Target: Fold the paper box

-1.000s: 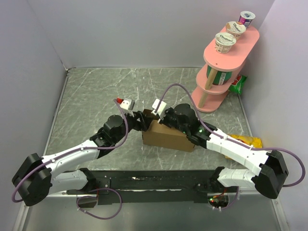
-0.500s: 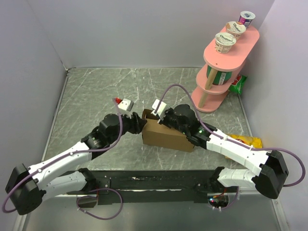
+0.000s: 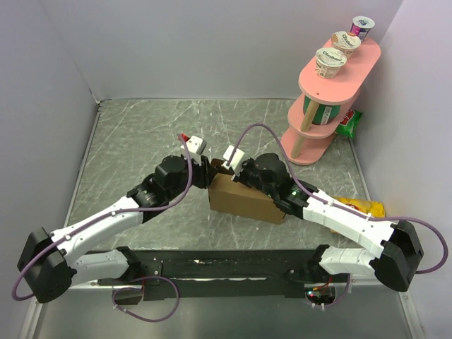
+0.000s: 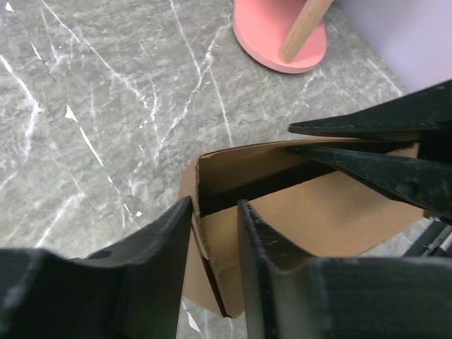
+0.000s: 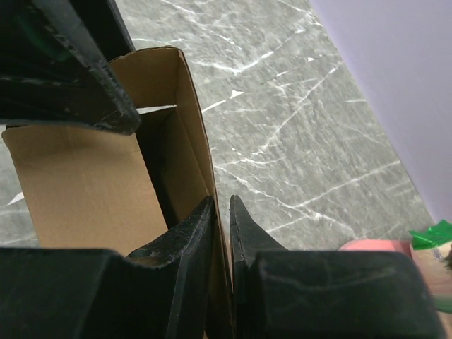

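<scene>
The paper box (image 3: 244, 200) is a small brown cardboard box, open at the top, standing mid-table. My left gripper (image 3: 209, 174) is at its left end. In the left wrist view the left gripper (image 4: 214, 203) is open, with its fingers on either side of the box's (image 4: 332, 212) end wall and a gap left over. My right gripper (image 3: 229, 174) is at the box's far edge. In the right wrist view the right gripper (image 5: 220, 198) is shut on a thin wall of the box (image 5: 78, 183).
A pink tiered stand (image 3: 328, 106) with yoghurt cups (image 3: 330, 62) stands at the back right; its base also shows in the left wrist view (image 4: 279, 35). A green packet (image 3: 348, 123) lies behind it. A yellow packet (image 3: 360, 206) lies by the right arm.
My left gripper has partly closed and now straddles the box's left end wall. The right gripper and box have stayed put.
</scene>
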Robot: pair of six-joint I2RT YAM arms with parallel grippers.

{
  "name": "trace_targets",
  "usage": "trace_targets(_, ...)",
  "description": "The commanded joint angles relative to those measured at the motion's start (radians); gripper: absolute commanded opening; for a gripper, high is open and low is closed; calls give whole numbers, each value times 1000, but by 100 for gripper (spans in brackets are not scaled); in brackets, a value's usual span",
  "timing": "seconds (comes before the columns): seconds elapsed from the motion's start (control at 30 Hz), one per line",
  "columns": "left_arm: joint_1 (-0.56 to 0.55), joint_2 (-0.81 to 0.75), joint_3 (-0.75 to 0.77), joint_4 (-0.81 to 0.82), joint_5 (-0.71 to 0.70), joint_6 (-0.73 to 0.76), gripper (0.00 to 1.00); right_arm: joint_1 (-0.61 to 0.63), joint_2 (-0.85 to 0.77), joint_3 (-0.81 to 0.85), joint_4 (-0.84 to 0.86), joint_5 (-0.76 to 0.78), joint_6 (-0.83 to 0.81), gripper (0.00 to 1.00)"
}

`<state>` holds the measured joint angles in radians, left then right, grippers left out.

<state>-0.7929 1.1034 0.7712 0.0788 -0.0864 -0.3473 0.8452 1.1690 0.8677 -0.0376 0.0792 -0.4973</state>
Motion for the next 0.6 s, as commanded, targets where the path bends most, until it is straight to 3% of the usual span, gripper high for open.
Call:
trace_targets(0.0, 3, 30, 68, -11, 2, 39, 32, 8, 27, -10, -56, 19, 14, 20)
trace_targets(0.33, 1, 50, 50, 10, 17, 62, 1, 17, 37, -18, -41, 40, 11, 20)
trace_targets(0.57, -94, 39, -7, 36, -145, 106, 1, 48, 31, -55, 11, 106, 5, 18)
